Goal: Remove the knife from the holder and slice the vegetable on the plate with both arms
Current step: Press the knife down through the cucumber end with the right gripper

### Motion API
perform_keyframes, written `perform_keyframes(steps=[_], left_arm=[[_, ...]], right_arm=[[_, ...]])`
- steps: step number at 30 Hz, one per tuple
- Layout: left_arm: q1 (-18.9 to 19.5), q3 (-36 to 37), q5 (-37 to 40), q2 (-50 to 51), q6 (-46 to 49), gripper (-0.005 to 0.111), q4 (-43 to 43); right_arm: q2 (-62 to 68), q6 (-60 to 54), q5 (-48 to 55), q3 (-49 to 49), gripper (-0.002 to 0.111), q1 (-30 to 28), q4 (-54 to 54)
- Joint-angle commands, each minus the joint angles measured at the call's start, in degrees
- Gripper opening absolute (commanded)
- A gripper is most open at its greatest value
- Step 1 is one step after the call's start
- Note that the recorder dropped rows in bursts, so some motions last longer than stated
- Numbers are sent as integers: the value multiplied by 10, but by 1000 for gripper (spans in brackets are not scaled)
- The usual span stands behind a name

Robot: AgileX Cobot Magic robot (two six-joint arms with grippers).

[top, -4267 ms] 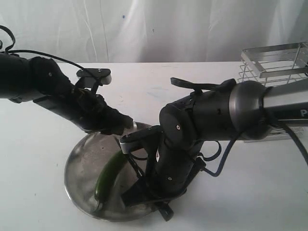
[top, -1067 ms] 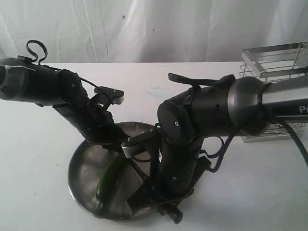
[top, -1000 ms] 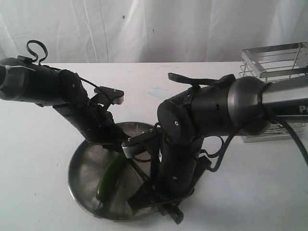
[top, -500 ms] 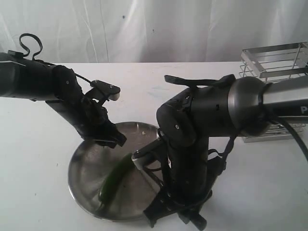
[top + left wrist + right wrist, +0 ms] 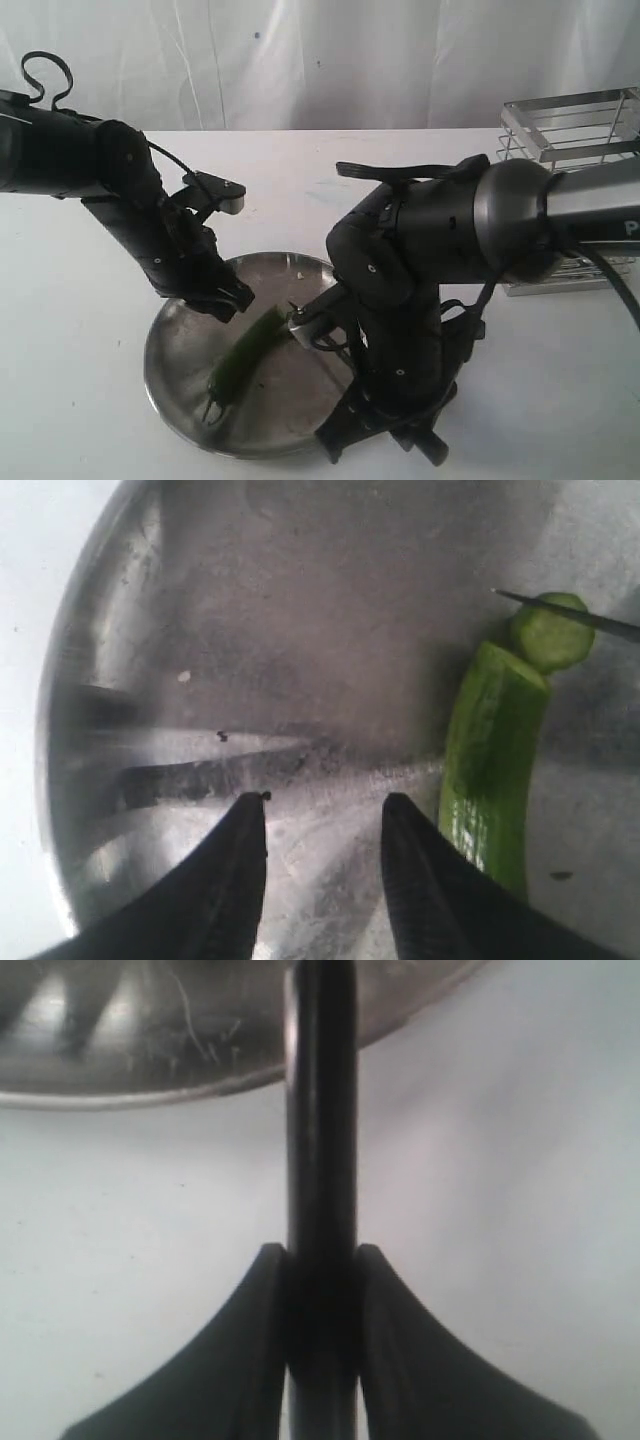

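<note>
The dark green vegetable (image 5: 243, 350) lies on the steel plate (image 5: 163, 377). In the left wrist view a pale round slice (image 5: 551, 636) sits at the cut end of the vegetable (image 5: 488, 760), with the knife's thin black tip (image 5: 575, 619) resting across it. My left gripper (image 5: 325, 802) is open over bare plate (image 5: 200, 630) beside the vegetable, holding nothing; in the exterior view it (image 5: 226, 301) hovers at the plate's far-left side. My right gripper (image 5: 320, 1253) is shut on the knife's black handle (image 5: 320, 1150), which reaches over the plate's rim (image 5: 150, 1095).
The silver wire holder (image 5: 572, 128) stands at the far right on the white table (image 5: 80, 300). The bulky right arm (image 5: 420, 270) leans over the plate's right side and hides the knife in the exterior view.
My left gripper has come down lower over the plate. The right arm has shifted toward the front right, uncovering the vegetable's cut end.
</note>
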Motion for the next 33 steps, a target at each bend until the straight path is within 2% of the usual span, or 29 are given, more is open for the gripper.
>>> perform_keyframes(steps=[1, 13, 19, 21, 33], left_arm=[[0, 4, 10, -7, 6, 43, -34], [0, 4, 42, -10, 37, 43, -58], [0, 5, 87, -11, 92, 58, -116], [-1, 5, 94, -11, 94, 60, -118], [-1, 72, 14, 10, 94, 59, -141]], right_arm=[[-7, -14, -5, 0, 0, 1, 40], [-6, -34, -20, 0, 0, 1, 71], [-6, -48, -10, 0, 0, 1, 74], [-6, -52, 4, 0, 0, 1, 83], [-6, -60, -13, -3, 0, 1, 86]])
